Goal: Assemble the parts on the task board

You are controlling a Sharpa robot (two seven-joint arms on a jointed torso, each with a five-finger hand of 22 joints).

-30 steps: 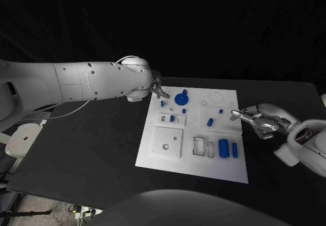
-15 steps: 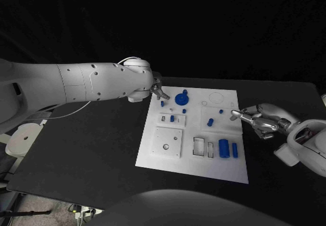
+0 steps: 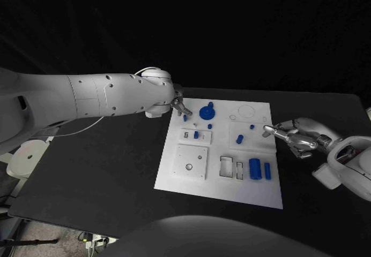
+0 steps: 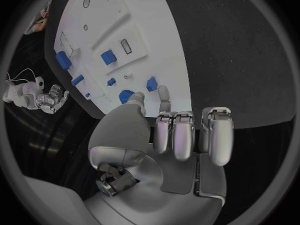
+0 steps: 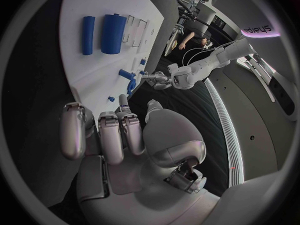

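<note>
Task board [image 3: 197, 176], a white plate, lies in the middle of the black surface [image 3: 101, 176], and we see small blue parts spread over it. A round blue part [image 3: 207, 112] sits near the board's far edge, toward its far left corner. Two blue cylinders [image 3: 260, 169] lie side by side close to the near right corner, next to a clear rectangular frame [image 3: 227, 166]. A short blue peg [image 3: 239, 139] rests nearer the right edge, with a smaller blue piece [image 3: 251, 127] just beyond it. Another small blue part [image 3: 195, 134] stands in a raised white block on the left half of the board.

Our left robot hand [image 3: 178, 103] hangs over the far left corner of the board, just beside the round blue part. From the left wrist view, its fingers [image 4: 185, 135] are curled inward and we see nothing between them; the thumb tip points toward the blue pieces at the board's edge.

Our right robot hand [image 3: 297, 136] sits at the board's right edge, one fingertip reaching over it toward the short peg. In the right wrist view its fingers [image 5: 112, 135] are folded in against the palm, holding nothing.
</note>
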